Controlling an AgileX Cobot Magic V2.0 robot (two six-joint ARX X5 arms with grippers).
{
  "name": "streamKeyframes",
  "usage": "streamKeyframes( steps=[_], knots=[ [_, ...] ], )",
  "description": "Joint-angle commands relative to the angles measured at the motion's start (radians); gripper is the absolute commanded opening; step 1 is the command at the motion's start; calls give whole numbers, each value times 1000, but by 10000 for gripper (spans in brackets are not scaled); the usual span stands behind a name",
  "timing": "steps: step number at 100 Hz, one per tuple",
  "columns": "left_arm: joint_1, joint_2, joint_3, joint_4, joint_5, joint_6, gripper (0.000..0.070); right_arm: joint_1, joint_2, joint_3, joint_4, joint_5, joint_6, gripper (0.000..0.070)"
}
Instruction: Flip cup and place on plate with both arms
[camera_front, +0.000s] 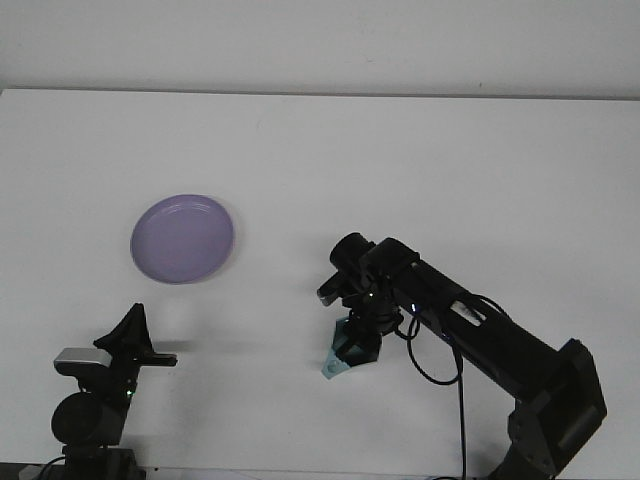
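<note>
Pale teal cup (340, 358) low over the white table (400, 160), right of centre and toward the near edge, well apart from the plate. Mostly hidden under the right gripper (352, 345), with only its lower left part poking out below the dark fingers. Seems clamped there, held at the gripper's tip, though the exact grip is masked by the black housing. Long axis tilted, running down and to the left, with one end toward the near-left corner of the table; whether that end is mouth or base, cannot tell. Touching the tabletop or just above it: unclear from this view.

Right arm (470, 335) reaching in from the lower right corner, stretched diagonally up and left, wrist bent down over the cup, a loop of cable hanging beneath the forearm.

Purple plate (182, 238) flat on the table at the left, round, rim up, nothing on it.

Left gripper (135, 335) parked at the lower left, near the table's front edge, just below the plate but not touching it. Pointed level toward the far side of the table, dark fingers drawn together into a peak, holding nothing, with a thin horizontal bar sticking out to the right and a grey block at its base.
</note>
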Motion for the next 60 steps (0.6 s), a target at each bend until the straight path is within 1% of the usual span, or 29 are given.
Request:
streamKeyframes(
  steps=[1, 10, 14, 18, 24, 29, 43, 53, 60],
  knots=[
    [-1, -2, -19, 10, 2, -2, 12, 12, 22, 23, -2, -2, -20, 1],
    [-1, -2, -19, 10, 2, -2, 12, 18, 23, 23, 10, -4, -29, 2],
    [-1, -2, -19, 10, 2, -2, 12, 20, 23, 23, 16, -5, -35, 26],
    [-1, -2, -19, 10, 2, -2, 12, 22, 23, 23, 18, -6, -40, 90],
    [-1, -2, -19, 10, 2, -2, 12, 22, 23, 23, 18, -7, -47, 222],
    [-1, -2, -19, 10, 2, -2, 12, 22, 23, 23, 20, -7, -57, 282],
    [-1, -2, -19, 10, 2, -2, 12, 24, 21, 29, 27, -7, -81, 307],
    [-1, -2, -19, 10, 2, -2, 12, 14, 14, 59, 12, -7, -82, 361],
    [-1, -2, -19, 10, 2, -2, 12, 0, 1, 94, -3, -7, -84, 364]
  ],
)
